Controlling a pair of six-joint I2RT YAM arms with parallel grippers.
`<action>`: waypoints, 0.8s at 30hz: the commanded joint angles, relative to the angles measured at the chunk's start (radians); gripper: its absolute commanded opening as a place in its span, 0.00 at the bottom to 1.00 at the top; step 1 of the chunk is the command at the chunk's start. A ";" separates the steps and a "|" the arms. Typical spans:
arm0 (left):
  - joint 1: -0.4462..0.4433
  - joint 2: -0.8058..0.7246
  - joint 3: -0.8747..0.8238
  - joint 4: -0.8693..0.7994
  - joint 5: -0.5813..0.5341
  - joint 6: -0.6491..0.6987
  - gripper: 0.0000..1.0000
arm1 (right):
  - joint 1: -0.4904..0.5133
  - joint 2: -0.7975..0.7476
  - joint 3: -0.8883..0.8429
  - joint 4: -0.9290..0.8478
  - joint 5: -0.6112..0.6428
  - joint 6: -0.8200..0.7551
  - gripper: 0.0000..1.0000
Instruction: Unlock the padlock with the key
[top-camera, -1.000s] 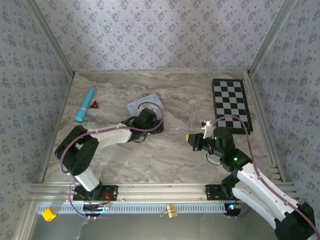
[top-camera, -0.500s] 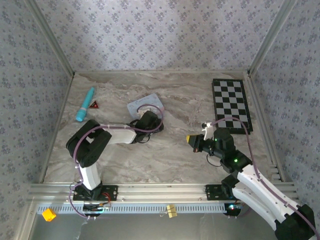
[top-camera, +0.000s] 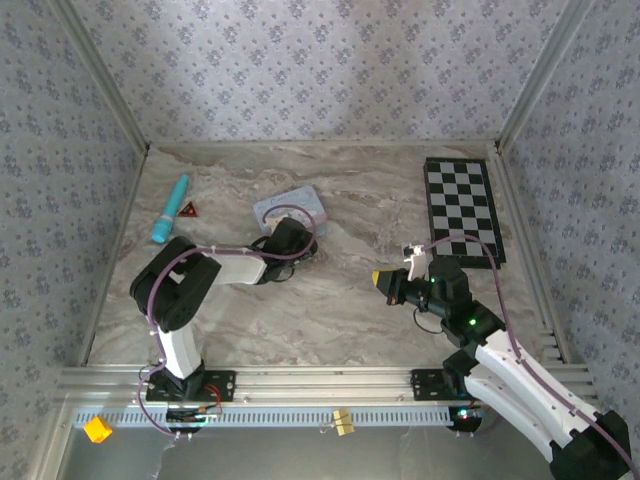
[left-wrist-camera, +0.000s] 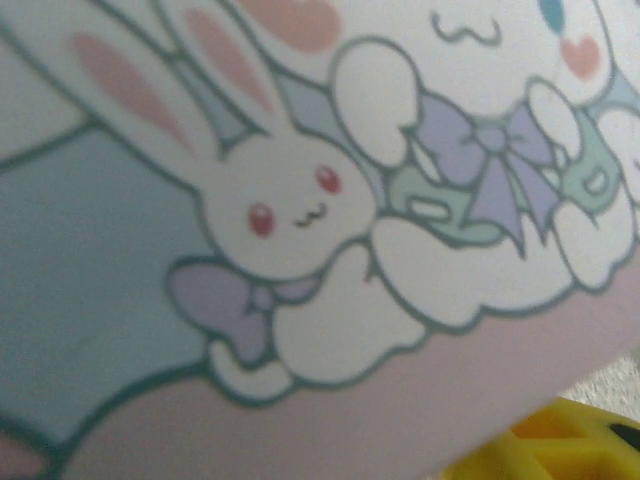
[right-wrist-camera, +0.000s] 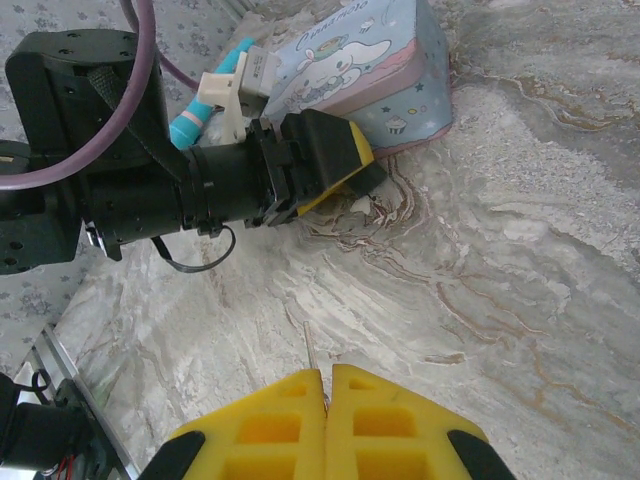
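Observation:
The pale blue cartoon tin (top-camera: 290, 207) lies at mid-table, and its rabbit print (left-wrist-camera: 300, 200) is pressed close to the left wrist camera. My left gripper (top-camera: 302, 246) sits low on the table against the tin's near right corner. The right wrist view shows it from the side (right-wrist-camera: 345, 170), with one yellow finger (left-wrist-camera: 560, 445) at the tin's (right-wrist-camera: 350, 60) edge. Its jaw gap is hidden. The padlock is hidden. My right gripper (top-camera: 383, 281) (right-wrist-camera: 326, 372) hovers to the right, shut on the key (right-wrist-camera: 311, 345), whose thin blade points at the left gripper.
A teal stick (top-camera: 170, 208) and a small red-and-black triangle (top-camera: 187, 210) lie at the far left. A checkerboard mat (top-camera: 462, 208) covers the back right corner. Wallpapered walls enclose three sides. Bare marble (right-wrist-camera: 480, 260) lies between the two grippers.
The left arm has folded its elbow in and its gripper has come down a little at the tin's near edge. The right gripper with the key has hardly moved.

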 joint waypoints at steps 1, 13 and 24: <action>0.039 0.003 -0.036 0.050 -0.065 0.053 0.49 | 0.008 -0.010 0.001 0.001 -0.009 0.008 0.00; 0.070 -0.008 -0.054 0.149 0.067 0.150 0.36 | 0.010 0.013 0.021 0.003 -0.012 0.006 0.00; 0.074 -0.045 -0.084 0.141 0.057 0.170 0.26 | 0.012 0.035 0.022 0.017 -0.013 0.005 0.00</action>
